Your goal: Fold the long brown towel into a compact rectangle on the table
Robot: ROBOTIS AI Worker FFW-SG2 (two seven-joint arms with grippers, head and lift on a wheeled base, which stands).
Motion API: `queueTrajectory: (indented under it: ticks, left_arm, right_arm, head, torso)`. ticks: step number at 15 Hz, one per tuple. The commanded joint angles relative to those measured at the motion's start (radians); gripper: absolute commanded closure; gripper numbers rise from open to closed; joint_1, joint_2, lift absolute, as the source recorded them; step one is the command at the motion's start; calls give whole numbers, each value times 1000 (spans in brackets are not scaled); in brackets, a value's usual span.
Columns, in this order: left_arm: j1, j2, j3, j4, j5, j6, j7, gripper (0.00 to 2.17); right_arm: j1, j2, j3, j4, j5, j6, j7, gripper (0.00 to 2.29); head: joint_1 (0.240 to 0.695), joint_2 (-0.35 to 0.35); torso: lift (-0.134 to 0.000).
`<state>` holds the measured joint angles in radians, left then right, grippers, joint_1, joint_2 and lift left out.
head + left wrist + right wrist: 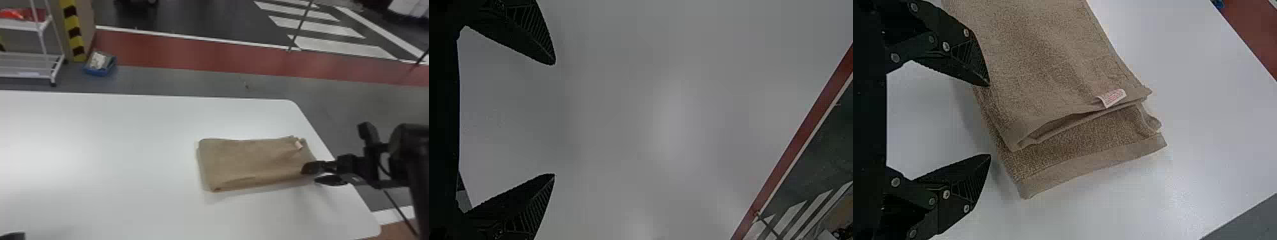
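From my post I begin at the left: the left gripper (554, 119) has its fingers wide apart with nothing between them, well apart from the towel. The brown towel (252, 159) lies flat, already folded in layers, on the right part of the white table (111, 143). Its long axis runs left to right, a little slanted. At its right end, where the label (298, 145) is, the upper layers stop short of the lowest one. The right gripper (310, 174) is the nearer, at the right end of the near long edge; its fingers are well open and hold nothing. For the next grasp, I judge, the towel lies leftward and away from it. One finger overlaps the edge in view, but I cannot tell if it touches. The right wrist view cuts off the left end, and the underside folds are hidden.
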<state>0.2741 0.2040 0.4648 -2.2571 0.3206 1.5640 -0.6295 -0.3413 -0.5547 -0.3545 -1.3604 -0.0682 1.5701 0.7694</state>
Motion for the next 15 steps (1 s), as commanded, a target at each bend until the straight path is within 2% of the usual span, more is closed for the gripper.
queueTrajectory:
  ticks: [1, 3, 8, 12, 15]
  left_arm:
    - [0, 0, 0, 1, 0, 7, -1, 80]
    - [0, 0, 0, 2, 0, 7, -2, 80]
    - [0, 6, 0, 10, 2, 7, -2, 80]
    - [-3, 8, 2, 16, -3, 7, -1, 80]
    - [-6, 8, 0, 16, -6, 7, 1, 80]
  right_arm:
    - [-2, 4, -1, 10, 1, 2, -4, 515]
    - [-4, 7, -1, 10, 1, 2, -10, 657]
    - [-4, 29, -12, 10, -1, 2, -13, 1301]
    - [13, 59, -28, -19, -21, 2, -2, 1301]
    - [57, 91, -40, -158, -81, 2, 14, 1301]
  head:
    - [695, -280]
    - [695, -280]
    - [695, -273]
    - [695, -256]
    - [695, -227]
  torso:
    - [-123]
    - [-123]
    - [-123]
    - [-123]
    - [-123]
